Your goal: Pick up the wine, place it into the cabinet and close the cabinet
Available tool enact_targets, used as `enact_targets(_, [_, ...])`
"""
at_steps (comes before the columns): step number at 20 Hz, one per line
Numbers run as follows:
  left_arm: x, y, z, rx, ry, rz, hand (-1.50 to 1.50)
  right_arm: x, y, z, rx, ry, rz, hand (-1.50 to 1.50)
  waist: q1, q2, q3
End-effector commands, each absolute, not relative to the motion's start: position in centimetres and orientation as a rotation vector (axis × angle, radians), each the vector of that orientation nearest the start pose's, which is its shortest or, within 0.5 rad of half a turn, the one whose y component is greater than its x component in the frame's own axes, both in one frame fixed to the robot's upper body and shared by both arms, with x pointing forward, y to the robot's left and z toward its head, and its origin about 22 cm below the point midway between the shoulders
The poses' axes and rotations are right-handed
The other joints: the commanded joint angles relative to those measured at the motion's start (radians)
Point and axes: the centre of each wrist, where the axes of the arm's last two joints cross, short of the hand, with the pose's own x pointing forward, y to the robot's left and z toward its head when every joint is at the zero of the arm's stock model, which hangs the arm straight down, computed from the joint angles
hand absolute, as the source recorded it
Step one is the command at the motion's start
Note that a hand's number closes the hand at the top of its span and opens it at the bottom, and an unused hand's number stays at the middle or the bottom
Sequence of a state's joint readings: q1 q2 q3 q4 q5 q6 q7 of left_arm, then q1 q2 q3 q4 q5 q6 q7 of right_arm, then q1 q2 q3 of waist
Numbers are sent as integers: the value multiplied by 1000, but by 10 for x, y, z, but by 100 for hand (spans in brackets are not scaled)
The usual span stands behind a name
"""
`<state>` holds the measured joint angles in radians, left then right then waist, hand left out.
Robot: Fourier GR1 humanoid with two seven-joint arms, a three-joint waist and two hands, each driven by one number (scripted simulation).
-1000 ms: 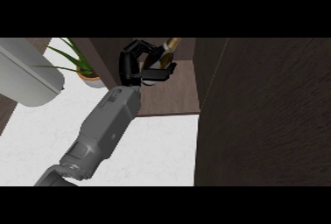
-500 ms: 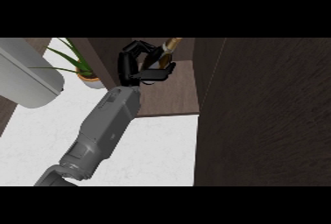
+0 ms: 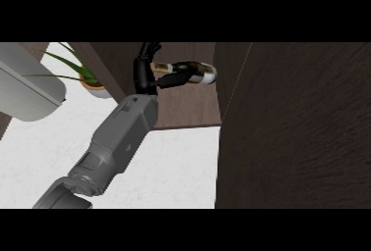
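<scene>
Looking steeply down at a white speckled counter point(image 3: 174, 166), there is one pale grey rounded appliance, one potted plant, one arm with one hand, one wine bottle and one cabinet. At the far left lies the pale grey rounded appliance point(image 3: 29, 88), cut off by the left edge. Just right of it stands a small green-leaved plant in a tan pot point(image 3: 92, 84), at the far side of the counter. Next, a single grey forearm rises from the near left toward the far middle, ending in a black hand point(image 3: 148, 73); which of the robot's hands it is cannot be told from this view. Its fingers are opened out toward the far side, with the thumb reaching out to the right, and they have let go of a dark glass wine bottle with a pale label band point(image 3: 187, 72). The bottle lies on its side, inside the opening of the dark brown wooden cabinet point(image 3: 185, 105). To the right, the cabinet's broad dark wood-grain door point(image 3: 297, 132) fills the rest of the view, standing open.
</scene>
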<state>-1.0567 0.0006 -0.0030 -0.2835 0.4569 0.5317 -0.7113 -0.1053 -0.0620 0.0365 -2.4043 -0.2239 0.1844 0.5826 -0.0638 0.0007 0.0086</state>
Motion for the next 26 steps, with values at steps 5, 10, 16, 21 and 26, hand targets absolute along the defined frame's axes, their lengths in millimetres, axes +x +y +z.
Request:
enact_targets(5, [413,122,-6,331,-1777,124,-150,156,-219,207,323,-1936,315,-150,-8,24,-10])
enact_targets(10, [416,127,-4,357,-1809,148,-150,159,-214,202,319,-1935,318,-150,-7,26,-11])
enact_targets(16, [418,132,-1,302,-1821,198,-150,158,-214,194,331,-1927,323,-150,-12,27,-10])
enact_targets(21, [413,138,-10,281,-1836,187,-150,150,-231,201,301,-1928,326,-150,-7,21,-9])
enact_targets(26, [419,137,-1,196,-1864,176,-150,160,-222,194,331,-1936,324,-150,-2,23,-9])
